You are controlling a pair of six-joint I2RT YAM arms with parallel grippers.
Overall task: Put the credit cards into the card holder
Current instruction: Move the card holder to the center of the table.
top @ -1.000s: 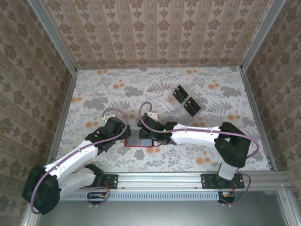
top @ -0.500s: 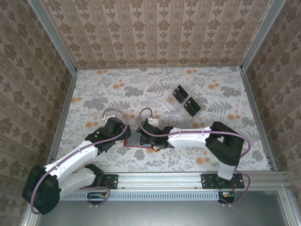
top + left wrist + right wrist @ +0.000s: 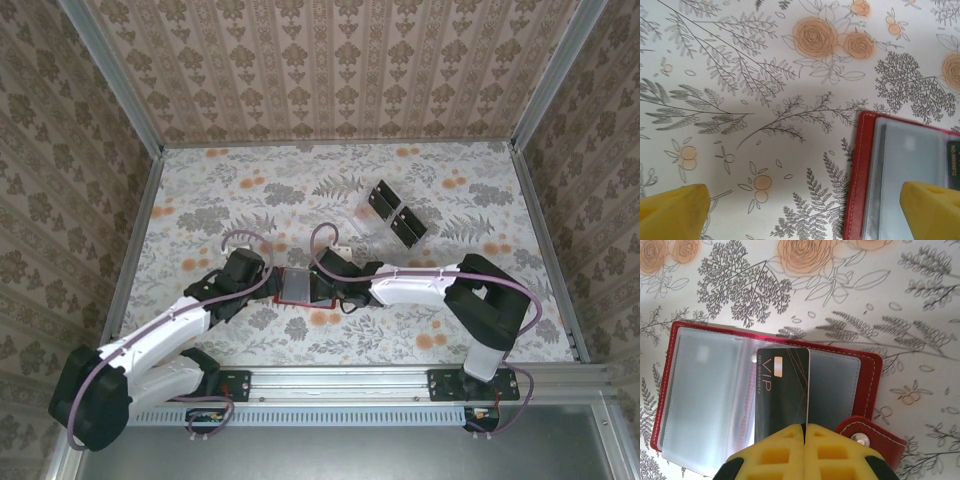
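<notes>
The card holder, a red folding wallet, lies open on the flowered table between both arms. In the right wrist view its greyish pockets and red border show, with the snap tab at lower right. My right gripper is shut on a black credit card marked VIP, held on edge over the pockets. My left gripper stands open at the holder's left edge, one yellow fingertip above a pocket and the other over bare table. Other credit cards stand farther back.
A clear plastic tray holds the black cards at the back right of centre. Patterned walls with metal posts close in three sides. An aluminium rail runs along the near edge by the arm bases.
The right wrist has shifted right and down with the card still gripped. The holder lies a little farther from the near edge. The left gripper stays open beside it.
</notes>
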